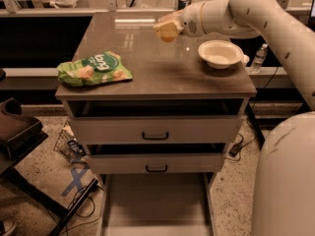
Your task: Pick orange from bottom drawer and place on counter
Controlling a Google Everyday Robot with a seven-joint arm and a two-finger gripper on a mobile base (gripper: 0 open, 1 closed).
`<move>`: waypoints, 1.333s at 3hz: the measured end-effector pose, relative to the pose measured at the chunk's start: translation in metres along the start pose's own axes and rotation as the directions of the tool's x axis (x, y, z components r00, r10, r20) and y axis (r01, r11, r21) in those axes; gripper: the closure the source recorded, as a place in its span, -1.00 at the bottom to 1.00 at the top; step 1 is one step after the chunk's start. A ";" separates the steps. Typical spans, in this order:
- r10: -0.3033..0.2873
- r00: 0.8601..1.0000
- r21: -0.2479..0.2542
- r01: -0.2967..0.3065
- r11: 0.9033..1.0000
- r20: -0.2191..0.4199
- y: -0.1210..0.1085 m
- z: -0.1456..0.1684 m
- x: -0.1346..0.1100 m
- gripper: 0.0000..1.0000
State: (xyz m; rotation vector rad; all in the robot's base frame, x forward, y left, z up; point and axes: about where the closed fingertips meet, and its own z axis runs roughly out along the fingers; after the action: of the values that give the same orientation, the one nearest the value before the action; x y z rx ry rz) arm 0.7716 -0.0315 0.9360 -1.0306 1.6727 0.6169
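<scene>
My gripper (167, 30) hangs well above the back middle of the counter (162, 73), left of a cream bowl. It is shut on the orange (168, 38), of which only a small orange patch shows below the fingers. The bottom drawer (155, 205) is pulled far out at the foot of the cabinet, and the part of its pale floor that shows is bare. My arm reaches in from the right.
A cream bowl (220, 53) sits on the counter's right side and a green snack bag (93, 68) on its left front. A can (183, 3) stands at the back edge. The two upper drawers are slightly open. A dark chair (15, 127) stands on the left.
</scene>
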 end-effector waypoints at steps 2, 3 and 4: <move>0.014 1.000 -0.002 -0.014 1.000 0.007 -0.003 0.018 -0.004 1.00; 0.067 0.997 -0.004 -0.067 0.998 0.042 -0.019 0.065 -0.012 1.00; 0.124 0.991 -0.033 -0.123 0.992 0.044 -0.034 0.122 -0.003 1.00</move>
State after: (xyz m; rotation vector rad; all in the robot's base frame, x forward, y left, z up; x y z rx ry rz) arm 0.8619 0.0503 0.9007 -0.9319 1.7003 0.7433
